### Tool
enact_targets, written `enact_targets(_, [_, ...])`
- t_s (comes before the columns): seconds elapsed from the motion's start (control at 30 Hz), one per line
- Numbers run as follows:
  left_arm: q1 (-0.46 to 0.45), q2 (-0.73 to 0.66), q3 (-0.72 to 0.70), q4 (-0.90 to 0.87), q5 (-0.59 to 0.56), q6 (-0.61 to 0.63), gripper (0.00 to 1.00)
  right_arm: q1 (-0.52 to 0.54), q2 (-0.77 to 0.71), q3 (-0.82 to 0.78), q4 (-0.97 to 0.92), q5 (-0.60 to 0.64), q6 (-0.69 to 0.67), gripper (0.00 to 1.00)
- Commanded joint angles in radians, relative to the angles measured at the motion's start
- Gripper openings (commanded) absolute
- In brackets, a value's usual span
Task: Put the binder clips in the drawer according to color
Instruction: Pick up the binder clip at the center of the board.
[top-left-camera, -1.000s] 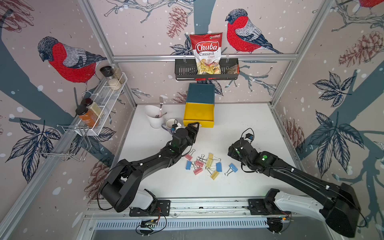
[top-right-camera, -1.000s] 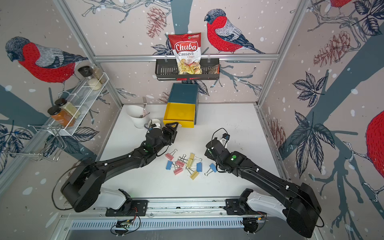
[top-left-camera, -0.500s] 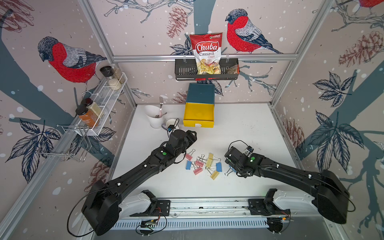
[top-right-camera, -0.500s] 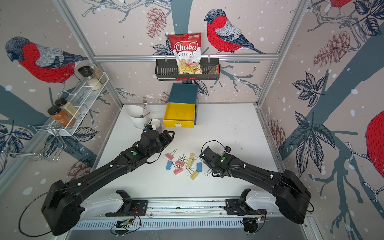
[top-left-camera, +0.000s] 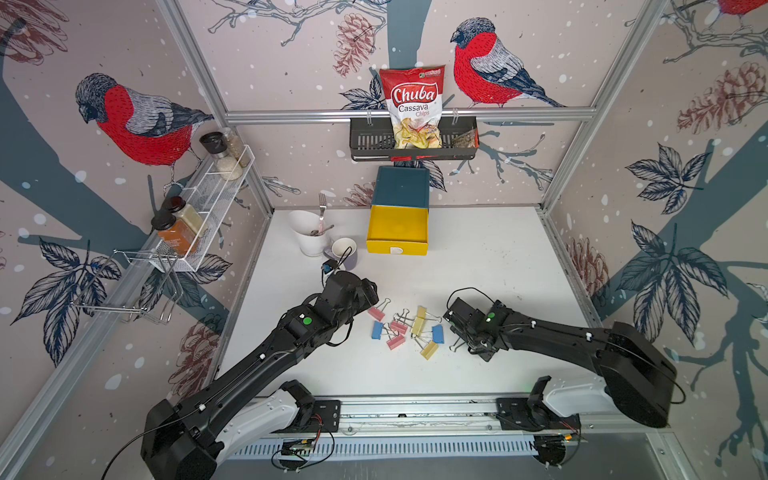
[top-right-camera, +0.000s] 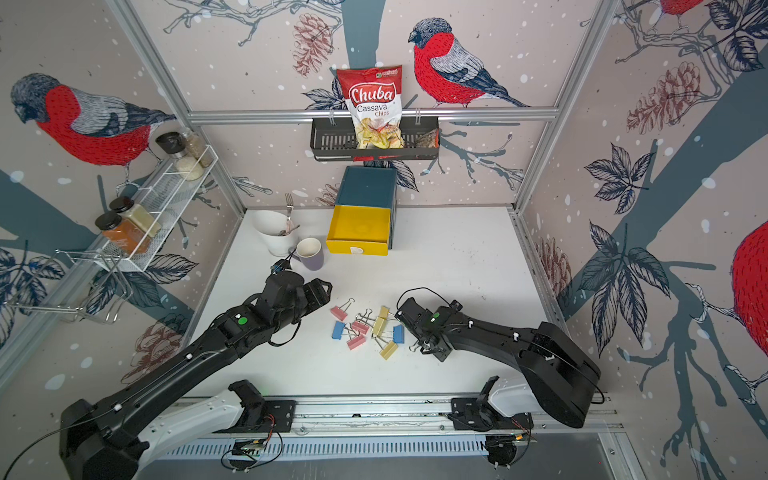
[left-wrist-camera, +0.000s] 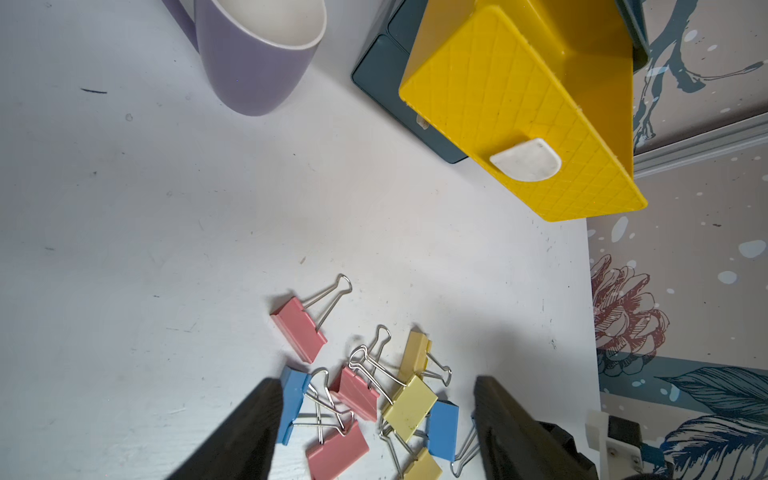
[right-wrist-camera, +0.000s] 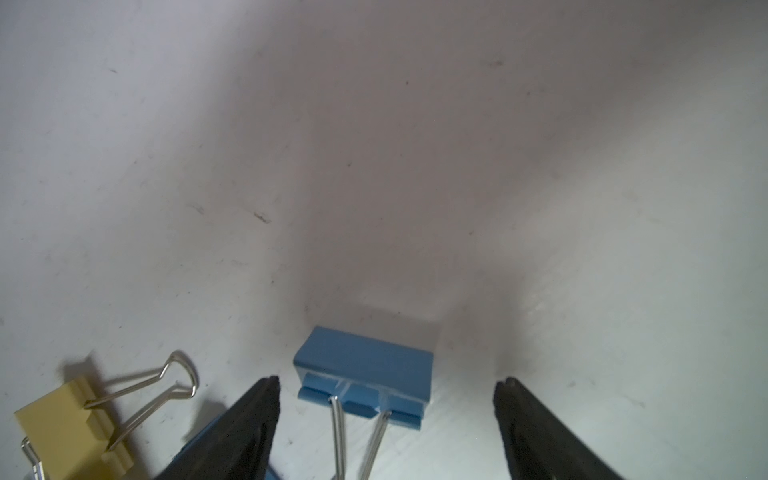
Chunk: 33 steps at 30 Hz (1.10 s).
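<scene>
Several binder clips lie in a loose pile in both top views: pink (top-left-camera: 376, 313), blue (top-left-camera: 377, 330), yellow (top-left-camera: 417, 328). The drawer (top-left-camera: 401, 191) stands at the back of the table, its yellow top drawer (top-left-camera: 397, 232) pulled out. My left gripper (top-left-camera: 371, 291) hovers open left of the pile; in the left wrist view, the left gripper (left-wrist-camera: 376, 382) has pink (left-wrist-camera: 299, 328), blue (left-wrist-camera: 291, 403) and yellow (left-wrist-camera: 409, 405) clips beneath it. My right gripper (right-wrist-camera: 388, 384) is low at the pile's right edge, open, with a blue clip (right-wrist-camera: 365, 368) between its fingers, untouched.
A purple mug (top-left-camera: 345, 251) and a white cup (top-left-camera: 309, 232) holding a fork stand left of the drawer. A black wire basket (top-left-camera: 413, 141) with a chips bag hangs above it. A white rack (top-left-camera: 208, 203) of spice jars is on the left wall.
My left gripper has pulled back from the yellow drawer front toward the pile. My right gripper has dropped and moved toward me over the blue clip at the pile's right edge.
</scene>
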Motion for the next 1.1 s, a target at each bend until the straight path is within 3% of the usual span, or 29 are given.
enact_targets(0.0, [-0.004, -0.013, -0.008, -0.029, -0.02, 0.023, 0.76, -0.002, 0.024, 0.009, 0.009, 0.016, 0.011, 0.88])
enact_targets(0.2, [-0.005, -0.007, -0.004, -0.02, -0.015, 0.028, 0.76, -0.008, 0.066, 0.024, 0.014, 0.018, 0.015, 0.91])
enact_targets(0.7, [-0.006, -0.009, -0.013, -0.02, -0.019, 0.04, 0.73, -0.008, 0.086, 0.055, -0.015, 0.02, 0.054, 0.61])
enact_targets(1.07, [-0.007, -0.008, -0.044, -0.022, 0.017, 0.022, 0.73, -0.005, -0.043, 0.171, -0.119, 0.171, -0.008, 0.53])
